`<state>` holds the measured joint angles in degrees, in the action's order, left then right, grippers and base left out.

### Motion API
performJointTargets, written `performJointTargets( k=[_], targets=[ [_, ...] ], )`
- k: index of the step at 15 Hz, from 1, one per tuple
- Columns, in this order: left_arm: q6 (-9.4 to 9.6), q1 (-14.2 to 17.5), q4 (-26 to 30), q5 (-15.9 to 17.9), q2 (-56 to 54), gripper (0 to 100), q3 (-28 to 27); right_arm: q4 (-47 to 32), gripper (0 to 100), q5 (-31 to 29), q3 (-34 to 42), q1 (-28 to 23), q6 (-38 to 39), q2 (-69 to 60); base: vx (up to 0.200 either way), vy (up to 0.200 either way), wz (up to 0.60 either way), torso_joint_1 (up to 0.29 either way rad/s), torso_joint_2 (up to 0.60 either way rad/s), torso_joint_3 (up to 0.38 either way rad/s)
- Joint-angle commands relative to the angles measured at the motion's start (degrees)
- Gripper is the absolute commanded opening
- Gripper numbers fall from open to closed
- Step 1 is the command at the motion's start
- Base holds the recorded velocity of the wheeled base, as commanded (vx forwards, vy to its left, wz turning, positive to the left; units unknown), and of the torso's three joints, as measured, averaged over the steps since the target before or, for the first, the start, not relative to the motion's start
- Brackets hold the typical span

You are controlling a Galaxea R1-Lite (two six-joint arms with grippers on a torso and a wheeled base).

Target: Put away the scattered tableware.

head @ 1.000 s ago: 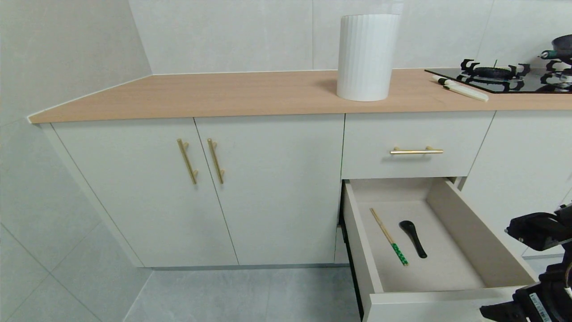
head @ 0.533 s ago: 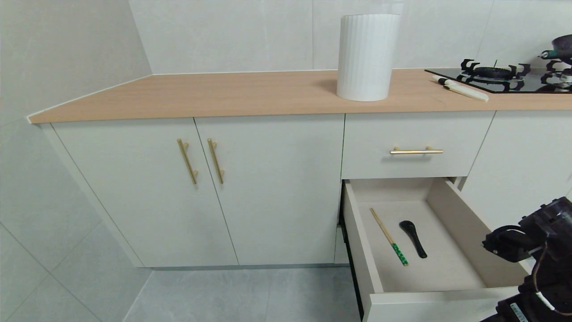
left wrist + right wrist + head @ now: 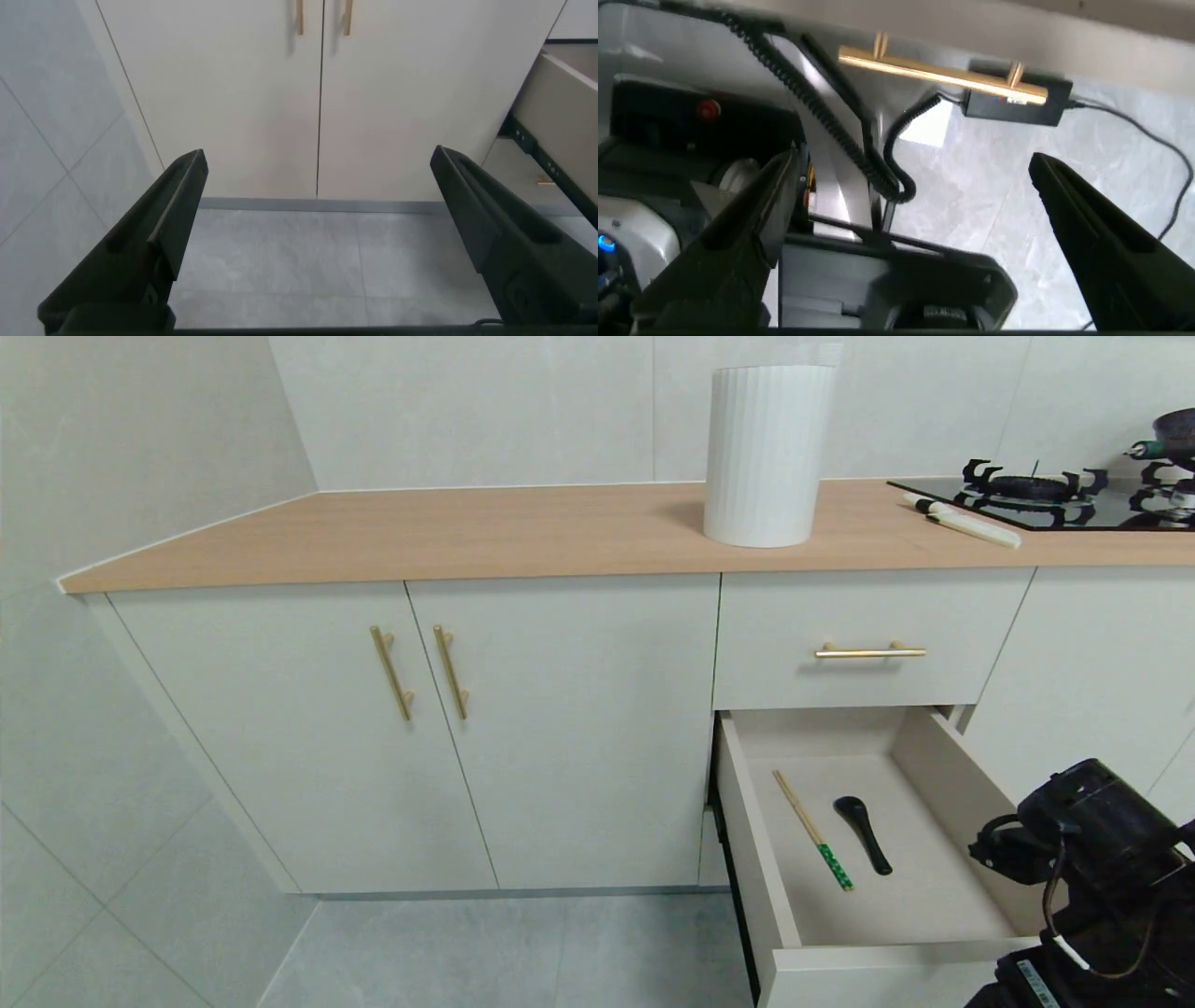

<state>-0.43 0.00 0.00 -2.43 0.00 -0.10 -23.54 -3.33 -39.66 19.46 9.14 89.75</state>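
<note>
The lower drawer (image 3: pixel 747 821) stands pulled out. Inside it lie a pair of wooden chopsticks with green tips (image 3: pixel 812 831) and a black spoon (image 3: pixel 864 833), side by side. A white, knife-like utensil (image 3: pixel 962 520) rests on the wooden countertop (image 3: pixel 467 532) beside the stove. My right arm (image 3: pixel 1083 840) hangs at the drawer's right front corner. Its gripper (image 3: pixel 915 168) is open with nothing in it and faces down at a gold bar handle (image 3: pixel 943 75). My left gripper (image 3: pixel 318 163) is open with nothing in it, low before the cabinet doors (image 3: pixel 322 93).
A tall white ribbed container (image 3: pixel 766 453) stands on the countertop above the drawers. A black gas stove (image 3: pixel 1036 499) sits at the far right. The upper drawer (image 3: pixel 868 639) and the two cabinet doors (image 3: pixel 420 728) are closed. Grey floor tiles (image 3: pixel 280 252) lie below.
My right arm has moved down and to the left, now overlapping the open drawer's right front corner. The chopsticks and spoon have not moved.
</note>
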Motion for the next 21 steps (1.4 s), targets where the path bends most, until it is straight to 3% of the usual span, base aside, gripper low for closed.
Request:
performJointTargets(
  k=[1, 14, 21],
  targets=[
    [-0.01, 0.0, 0.0, 0.0, 0.0, 100, 0.0, 1.7, 100, -0.5, 0.2, -1.1, 0.6, 3.4, 0.0, 0.0, 0.0, 0.0, 0.0, 0.0],
    [-0.01, 0.0, 0.0, 0.0, 0.0, 100, 0.0, 11.8, 100, -4.0, 0.1, -3.1, 7.3, 7.6, 0.0, 0.0, 0.0, 0.0, 0.0, 0.0],
    [-0.01, 0.0, 0.0, 0.0, 0.0, 100, 0.0, 21.6, 100, -4.8, 2.0, -3.8, 7.8, 9.9, 0.0, 0.0, 0.0, 0.0, 0.0, 0.0]
  ],
)
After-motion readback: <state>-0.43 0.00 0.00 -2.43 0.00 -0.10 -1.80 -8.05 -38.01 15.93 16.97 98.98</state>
